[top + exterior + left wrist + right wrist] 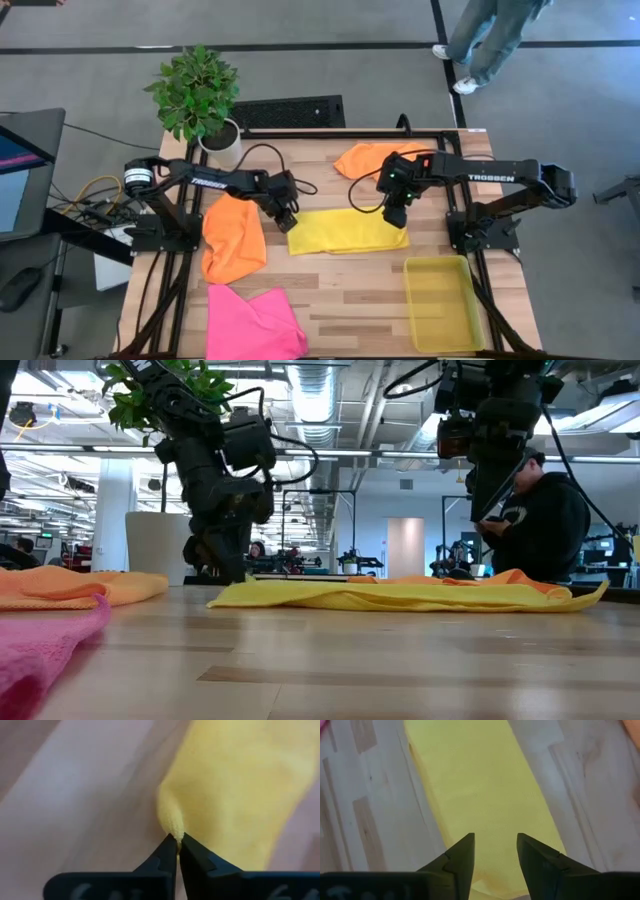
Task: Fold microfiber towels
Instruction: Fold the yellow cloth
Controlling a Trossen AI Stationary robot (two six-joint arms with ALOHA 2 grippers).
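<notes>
left gripper (177,840) is pinched tight on the 9 o'clock edge of the flat folded yellow microfiber towel (348,231), right gripper (495,851) hovers over its 3 o'clock end, fingers apart

A grey floor (330,60) crossed by dark lines surrounds the pale wooden surface (370,290). A potted plant (197,95) stands at one corner. Overhead, ceiling ducts (330,385) run past.

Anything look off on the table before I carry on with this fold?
Nothing damaged or spilled. The yellow towel lies folded in a strip mid-table, the left pincer shut on its edge. Two orange towels and the pink towel lie rumpled, apparently awaiting folding.
</notes>
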